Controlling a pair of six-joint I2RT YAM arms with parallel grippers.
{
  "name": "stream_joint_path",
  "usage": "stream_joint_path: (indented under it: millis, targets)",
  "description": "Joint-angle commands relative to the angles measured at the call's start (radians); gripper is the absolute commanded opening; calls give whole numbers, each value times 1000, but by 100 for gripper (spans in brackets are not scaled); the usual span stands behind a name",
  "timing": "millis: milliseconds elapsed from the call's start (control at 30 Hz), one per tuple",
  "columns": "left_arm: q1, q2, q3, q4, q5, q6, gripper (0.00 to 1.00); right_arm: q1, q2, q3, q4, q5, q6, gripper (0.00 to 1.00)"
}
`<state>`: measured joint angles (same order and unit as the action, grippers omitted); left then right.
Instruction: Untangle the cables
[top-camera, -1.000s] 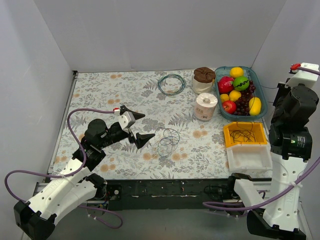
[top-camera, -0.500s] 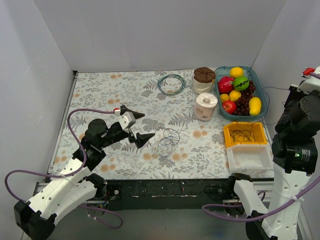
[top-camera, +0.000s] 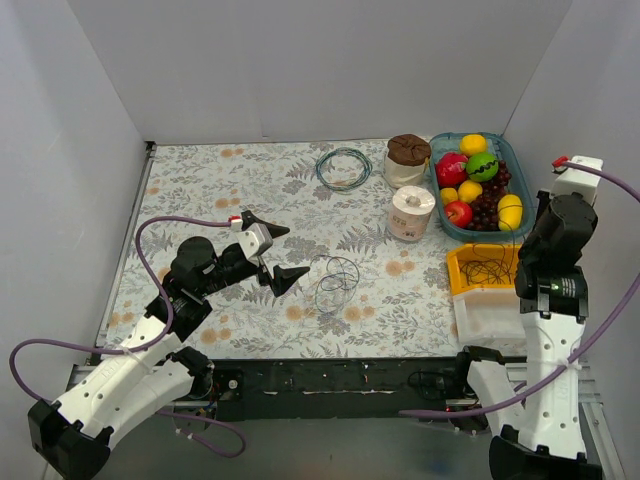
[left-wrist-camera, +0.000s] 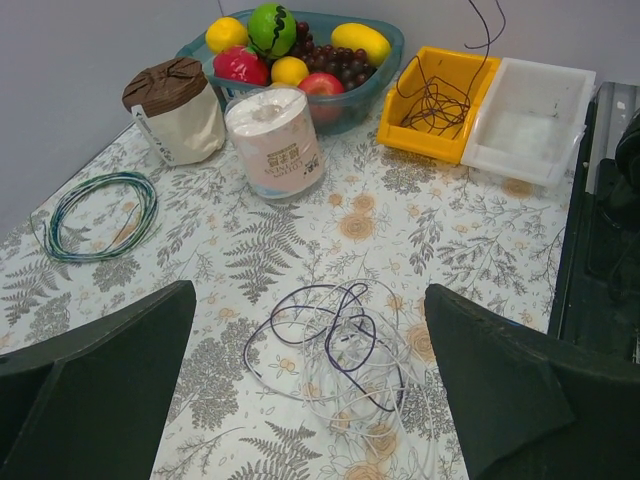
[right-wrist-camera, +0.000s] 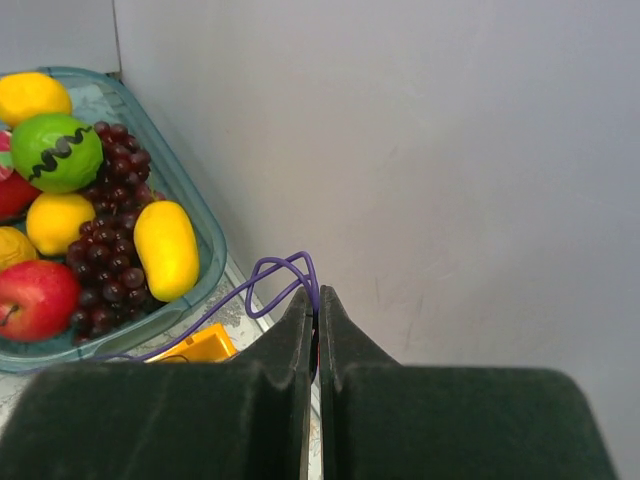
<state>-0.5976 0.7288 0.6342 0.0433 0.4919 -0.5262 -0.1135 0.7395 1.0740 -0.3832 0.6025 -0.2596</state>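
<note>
On the desk's left, the left arm's fingers (top-camera: 290, 273) gape empty beside the tangled heap of thin purple-and-white cables (top-camera: 335, 280). Rightward, the right arm's fingers (right-wrist-camera: 300, 340), pressed together, seemingly pinch a thin purple wire (right-wrist-camera: 283, 275); tugging could slip it or drag the yellow plastic bin (left-wrist-camera: 420, 145).

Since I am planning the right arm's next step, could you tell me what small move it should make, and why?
Probably lower the right gripper toward the yellow bin and open it: it is shut on a purple cable held high beside the wall, and dark cables already lie in that bin.
</note>
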Motion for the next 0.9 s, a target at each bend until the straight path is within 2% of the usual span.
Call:
stream_joint_path:
  millis: [0,100,233,300,433,467,667,867]
  targets:
    - [1,-5,39,-22,-12,18,98,-29,21,-60,168,-1,-13,1]
    - [1,-2,39,-25,-13,23,98,-80,35,-124,201,-59,3,1]
    - [2,1,39,-22,-19,28,98,-184,67,-207,210,-245,49,1]
    - [1,3,38,-19,-18,29,98,-190,74,-276,239,-285,66,1]
    - [1,4,38,-16,-16,31,98,-212,115,-330,280,-485,89,1]
    - [2,6,38,-14,-16,31,98,-210,171,-324,268,-527,92,1]
    - [1,4,35,-11,-21,29,98,-222,299,-312,218,-529,126,1]
    - [2,3,35,-13,-26,35,98,-238,336,-350,185,-535,149,1]
